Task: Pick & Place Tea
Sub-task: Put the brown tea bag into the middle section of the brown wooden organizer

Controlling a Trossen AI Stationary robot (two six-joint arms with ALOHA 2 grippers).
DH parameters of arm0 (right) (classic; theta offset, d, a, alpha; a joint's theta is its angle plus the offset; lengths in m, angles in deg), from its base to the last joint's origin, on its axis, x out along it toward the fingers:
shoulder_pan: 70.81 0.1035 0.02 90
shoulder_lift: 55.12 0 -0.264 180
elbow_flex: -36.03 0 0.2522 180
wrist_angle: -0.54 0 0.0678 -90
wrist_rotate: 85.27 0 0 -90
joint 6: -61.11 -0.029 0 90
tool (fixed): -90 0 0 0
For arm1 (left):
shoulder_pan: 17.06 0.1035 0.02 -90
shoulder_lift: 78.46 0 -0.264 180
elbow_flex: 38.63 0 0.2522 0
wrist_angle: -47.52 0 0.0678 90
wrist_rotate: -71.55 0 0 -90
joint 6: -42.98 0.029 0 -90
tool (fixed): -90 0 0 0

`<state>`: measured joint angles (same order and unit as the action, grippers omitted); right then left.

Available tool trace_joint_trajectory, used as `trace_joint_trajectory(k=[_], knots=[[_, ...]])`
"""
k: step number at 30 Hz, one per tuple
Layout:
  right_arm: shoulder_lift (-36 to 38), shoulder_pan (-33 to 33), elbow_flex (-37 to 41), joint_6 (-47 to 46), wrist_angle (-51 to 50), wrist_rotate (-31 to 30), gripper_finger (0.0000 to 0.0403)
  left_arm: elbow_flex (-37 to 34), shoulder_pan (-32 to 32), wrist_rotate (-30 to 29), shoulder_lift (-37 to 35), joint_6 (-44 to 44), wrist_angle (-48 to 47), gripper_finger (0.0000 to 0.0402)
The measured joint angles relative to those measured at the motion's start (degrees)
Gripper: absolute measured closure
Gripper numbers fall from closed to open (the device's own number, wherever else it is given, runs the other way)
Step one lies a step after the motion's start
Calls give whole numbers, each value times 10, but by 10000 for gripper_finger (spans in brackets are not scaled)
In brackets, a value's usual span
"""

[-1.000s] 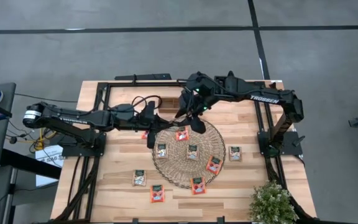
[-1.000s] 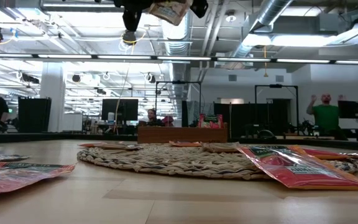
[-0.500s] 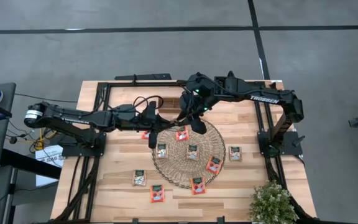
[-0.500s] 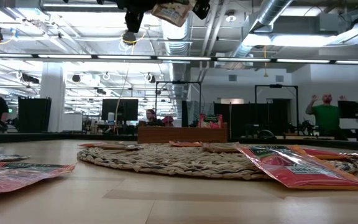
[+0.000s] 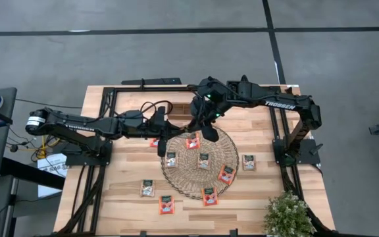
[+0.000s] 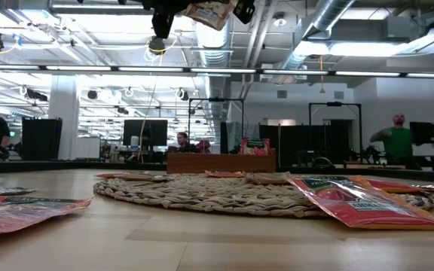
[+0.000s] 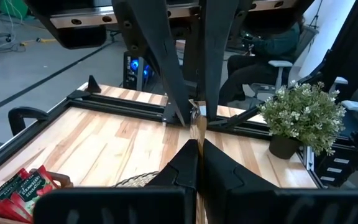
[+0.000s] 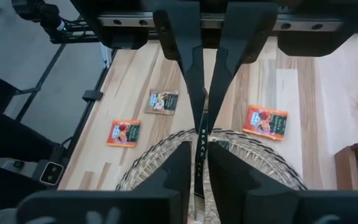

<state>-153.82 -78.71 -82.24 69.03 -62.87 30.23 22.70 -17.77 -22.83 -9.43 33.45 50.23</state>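
Wooden table (image 5: 127,197), round woven mat (image 5: 184,176) at centre, open workshop behind with people far off. Loose tea packets are spread on the mat (image 5: 204,160) and on the bare wood (image 5: 166,205). A wooden tray (image 6: 221,162) is seen at the far side.

One packet (image 6: 206,13) is held high above the mat's far edge, between both arms.

Left gripper (image 7: 197,146): fully closed, with a thin edge pinched at the tips, taken to be that packet. Right gripper (image 8: 199,146): drawn in to a narrow slot, with the packet's edge between the still-closing fingers. It is judged a mid-air hand-over, left to right.

To do it well:
- The right grip should be confirmed firm before anything is let go by the left.
- The packet is thin and slick, so it should be taken well in from the edge, not by a corner.
- No pulling or twisting should be applied while both are clamped, or the foil may tear or slip.
- The left should be opened first, then backed straight away.
- The drop point cannot be read here; the tray is presumed.
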Motion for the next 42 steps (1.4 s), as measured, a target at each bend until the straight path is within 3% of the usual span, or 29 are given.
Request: trace_joint_trajectory(k=[5,16,28,32,37,42], knots=[[0,0,0,0,0,-2,398,0,0,0,0,0,0,401],[0,1,0,-4,-9,-59,402,0,0,-13,0,-3,-2,401],[0,7,0,1,-12,-81,403,0,0,-46,0,-4,-3,395],[0,8,0,1,-14,-80,403,0,0,-51,0,-17,-1,359],[0,8,0,0,-13,-81,403,0,0,-52,0,-54,-4,287],[0,8,0,1,-28,-130,403,0,0,-50,-17,-64,-40,228]])
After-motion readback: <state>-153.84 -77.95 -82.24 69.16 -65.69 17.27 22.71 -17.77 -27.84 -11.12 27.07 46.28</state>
